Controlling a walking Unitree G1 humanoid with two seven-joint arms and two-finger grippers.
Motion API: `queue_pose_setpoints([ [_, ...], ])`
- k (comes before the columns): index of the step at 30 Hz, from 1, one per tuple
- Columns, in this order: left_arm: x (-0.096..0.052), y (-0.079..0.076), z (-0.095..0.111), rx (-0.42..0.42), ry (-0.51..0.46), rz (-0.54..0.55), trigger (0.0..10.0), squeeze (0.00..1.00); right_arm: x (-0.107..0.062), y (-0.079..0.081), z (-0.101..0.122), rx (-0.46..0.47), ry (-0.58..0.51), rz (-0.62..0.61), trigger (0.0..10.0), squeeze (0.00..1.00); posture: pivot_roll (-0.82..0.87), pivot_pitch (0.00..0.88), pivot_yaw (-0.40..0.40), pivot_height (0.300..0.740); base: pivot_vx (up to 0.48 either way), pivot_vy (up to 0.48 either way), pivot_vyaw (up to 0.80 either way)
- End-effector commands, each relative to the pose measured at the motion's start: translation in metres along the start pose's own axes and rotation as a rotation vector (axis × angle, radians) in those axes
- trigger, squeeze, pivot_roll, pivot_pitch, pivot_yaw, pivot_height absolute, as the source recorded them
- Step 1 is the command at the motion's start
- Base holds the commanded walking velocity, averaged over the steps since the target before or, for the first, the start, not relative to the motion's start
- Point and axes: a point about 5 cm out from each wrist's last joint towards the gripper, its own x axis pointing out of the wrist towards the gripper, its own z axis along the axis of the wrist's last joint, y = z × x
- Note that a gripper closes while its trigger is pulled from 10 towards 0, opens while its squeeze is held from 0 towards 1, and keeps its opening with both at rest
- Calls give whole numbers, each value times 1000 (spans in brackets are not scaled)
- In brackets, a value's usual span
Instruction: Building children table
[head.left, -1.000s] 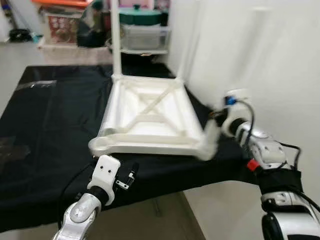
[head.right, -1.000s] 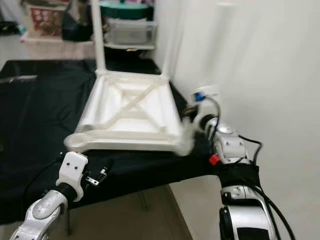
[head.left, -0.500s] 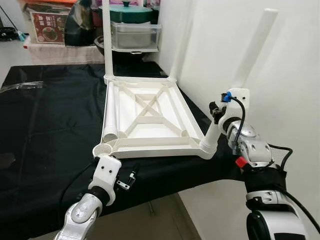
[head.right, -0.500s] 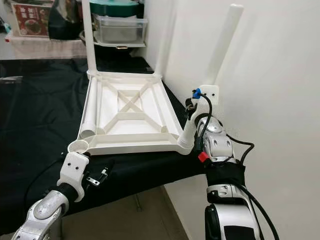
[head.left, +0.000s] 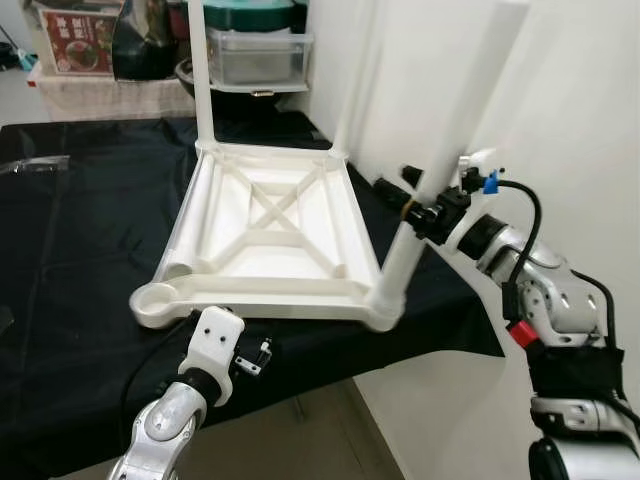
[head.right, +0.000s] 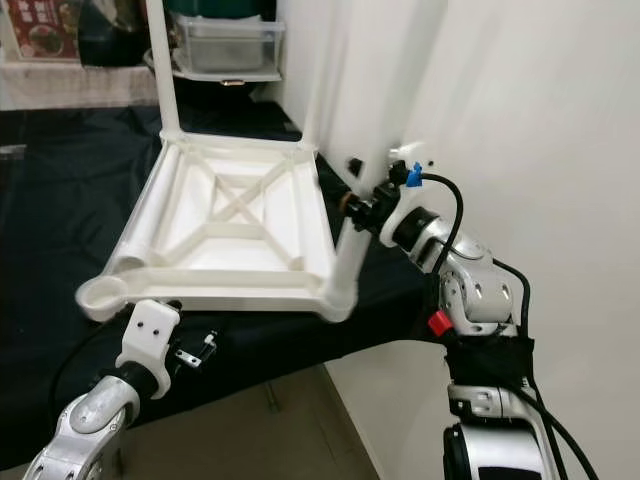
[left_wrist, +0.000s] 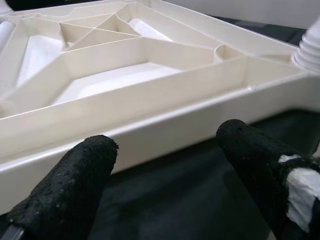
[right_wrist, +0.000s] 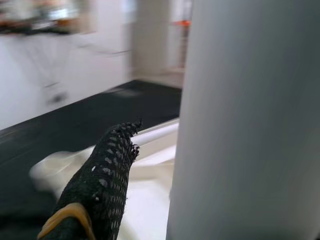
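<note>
Since half a second ago my right gripper has moved up and turned around the white plastic table leg, its threaded foot now in the near-right corner socket of the upturned white plastic tabletop, centre of the frame, on the black cloth-covered table. I'm open around that leg. My left gripper, lower left, hangs with fingers spread just before the tabletop's near edge. I judge the step is seating this leg; next calls for twisting it home

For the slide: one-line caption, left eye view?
Right gripper is open around white leg in upturned tabletop's corner.
</note>
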Motion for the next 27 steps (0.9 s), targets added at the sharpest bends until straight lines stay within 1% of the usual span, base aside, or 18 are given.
queue_pose_setpoints([
  [1,1,-3,-2,5,6,-9,10000,0,8,11,-12,-36,56,64,10000,0,29,0,-140,740,0,0,0],
  [4,1,-5,-1,4,5,-13,10000,0,11,8,-24,-71,106,35,10000,0,35,0,-143,740,0,0,0],
  [7,0,-3,-1,5,7,-7,10000,0,10,8,-27,-67,119,43,10000,0,39,0,-144,740,0,0,0],
  [8,-1,-1,-2,7,9,-2,10000,0,8,9,-28,-58,125,53,6549,0,41,0,-145,740,0,0,0],
  [9,-1,-1,-2,7,9,-2,10000,0,8,9,-28,-58,125,53,6549,0,41,0,-145,740,0,0,0],
  [10,-1,2,-2,9,11,4,10000,0,6,9,-32,-43,149,55,0,0,40,0,-144,740,0,0,0],
  [11,-1,2,-2,10,11,4,10000,0,3,2,-40,-33,204,-10,0,0,38,0,-142,740,0,0,0],
  [12,-1,2,-2,10,11,4,10000,0,3,2,-40,-33,204,-10,0,0,38,0,-142,740,0,0,0],
  [13,-1,2,-2,11,11,5,10000,0,1,-4,-46,-28,244,-59,0,0,38,0,-142,740,0,0,0],
  [15,-1,2,-2,11,11,5,10000,0,1,-4,-46,-28,244,-59,0,0,38,0,-142,740,0,0,0],
  [17,-1,0,-1,10,9,0,10000,0,-6,-23,-59,-15,342,-259,0,0,33,0,-136,740,0,0,0],
  [18,-1,0,-1,10,9,0,10000,0,-6,-23,-59,-15,342,-259,0,0,33,0,-136,740,0,0,0],
  [19,0,-1,-1,9,8,-5,10000,0,-11,-34,-65,-8,376,-397,0,0,33,0,-135,740,0,0,0],
  [20,0,-2,-1,8,9,-10,10000,0,-23,-57,-74,16,423,-717,0,0,29,0,-133,740,0,0,0],
  [21,0,-2,-1,8,9,-10,10000,0,-23,-57,-74,16,423,-717,0,0,29,0,-133,740,0,0,0],
  [23,0,-2,-1,8,9,-11,10000,0,-29,-65,-77,32,431,-885,0,0,27,0,-132,740,0,0,0],
  [25,0,-2,-1,8,9,-12,10000,0,-31,-68,-77,31,424,-937,0,0,27,0,-132,740,0,0,0],
  [27,1,-4,-1,5,8,-15,10000,0,-22,-64,-74,51,378,-1040,0,0,26,0,-131,740,0,0,0],
])
